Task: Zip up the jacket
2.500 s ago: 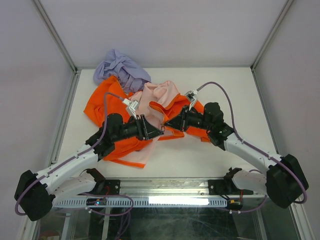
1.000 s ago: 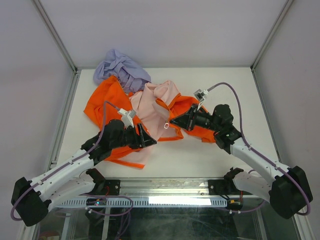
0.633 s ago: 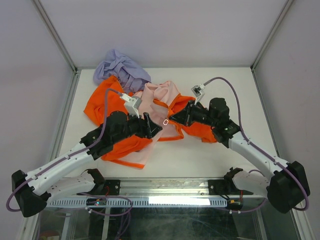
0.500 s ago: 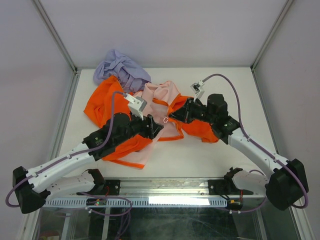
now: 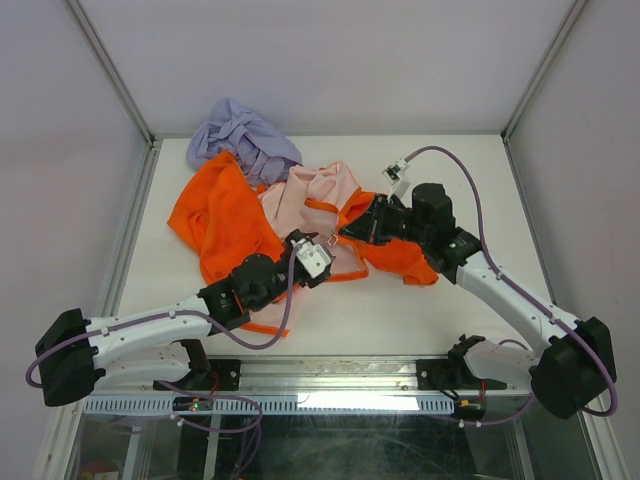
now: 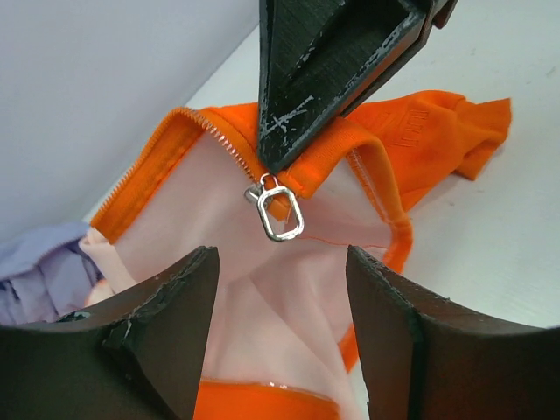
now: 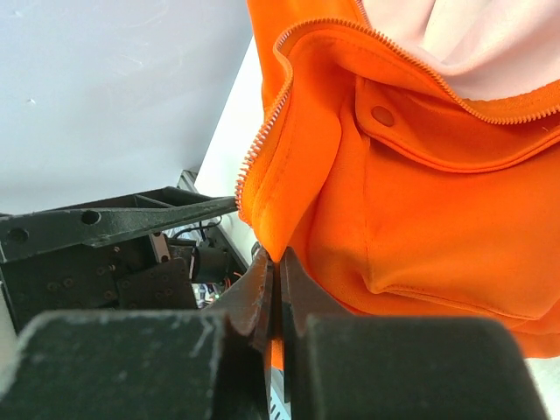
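Note:
The orange jacket [image 5: 215, 215] lies crumpled at the table's middle with its pale pink lining [image 5: 300, 195] showing. My right gripper [image 5: 346, 231] is shut on the orange zipper edge and holds it lifted; in the right wrist view the fold [image 7: 297, 175] runs down between the closed jaws of the right gripper [image 7: 280, 262]. A silver zipper pull [image 6: 280, 212] hangs just below the right gripper's fingers [image 6: 332, 61]. My left gripper [image 6: 280, 255] is open and empty, just short of the pull, which also shows in the top view [image 5: 327, 238].
A lavender cloth [image 5: 242, 138] lies bunched at the back left, touching the jacket; it also shows in the left wrist view [image 6: 39, 262]. Bare white table [image 5: 480, 190] lies right of the jacket. Frame posts and walls enclose the table.
My left arm has shifted slightly, its wrist turned, the gripper now facing the hanging pull. My right gripper kept its hold and shifted slightly.

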Tool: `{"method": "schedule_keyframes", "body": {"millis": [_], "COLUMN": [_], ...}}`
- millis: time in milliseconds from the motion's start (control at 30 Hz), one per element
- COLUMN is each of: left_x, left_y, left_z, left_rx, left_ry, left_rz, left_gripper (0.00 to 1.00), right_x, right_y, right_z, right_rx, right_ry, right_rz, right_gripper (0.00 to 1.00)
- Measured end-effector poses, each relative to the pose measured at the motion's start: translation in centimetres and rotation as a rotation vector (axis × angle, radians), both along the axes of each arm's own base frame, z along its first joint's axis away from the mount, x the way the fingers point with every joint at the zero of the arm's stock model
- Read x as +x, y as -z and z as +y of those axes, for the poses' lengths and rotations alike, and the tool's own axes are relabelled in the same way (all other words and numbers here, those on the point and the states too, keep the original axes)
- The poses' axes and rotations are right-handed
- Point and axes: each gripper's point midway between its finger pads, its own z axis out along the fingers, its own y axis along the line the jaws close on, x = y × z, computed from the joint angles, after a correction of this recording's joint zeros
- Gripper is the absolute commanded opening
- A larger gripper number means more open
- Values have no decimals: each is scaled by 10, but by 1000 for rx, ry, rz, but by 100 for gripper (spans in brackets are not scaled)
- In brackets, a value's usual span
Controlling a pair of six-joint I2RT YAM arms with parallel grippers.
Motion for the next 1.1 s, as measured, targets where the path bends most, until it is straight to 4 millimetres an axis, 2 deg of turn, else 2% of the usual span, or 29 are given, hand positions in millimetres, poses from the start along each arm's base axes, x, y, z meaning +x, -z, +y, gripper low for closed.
{"method": "schedule_keyframes", "body": {"millis": [133,200,367,467,600,767,867,967,1100], "left_x": [11,16,24,24,17,6,-1,-10,-15], "left_y": [1,1,-2,-5,-9,-24,-25,-20,-18], "left_z": [-10,-12,-14,-13,-8,-5,-4,-5,-2], "left_rx": [67,90,125,116,87,4,-29,-59,-123], "left_ry": [8,5,-17,-21,-12,8,17,47,35], "left_rz": [-112,-151,-207,-206,-165,-85,-26,48,148], "left_gripper": [56,51,24,11,2,1,3,19,32], "right_x": [1,1,1,2,1,1,2,3,3], "right_y": [-1,0,1,1,1,1,1,1,-2], "right_z": [1,2,2,2,3,3,3,4,6], "right_rx": [0,-1,-3,-5,-8,-17,-23,-22,-9], "right_ry": [3,4,5,8,2,-5,-13,-23,-52], "right_rz": [7,10,12,9,1,-19,-36,-52,-111], "right_gripper": [0,0,0,0,0,0,0,0,0]}}
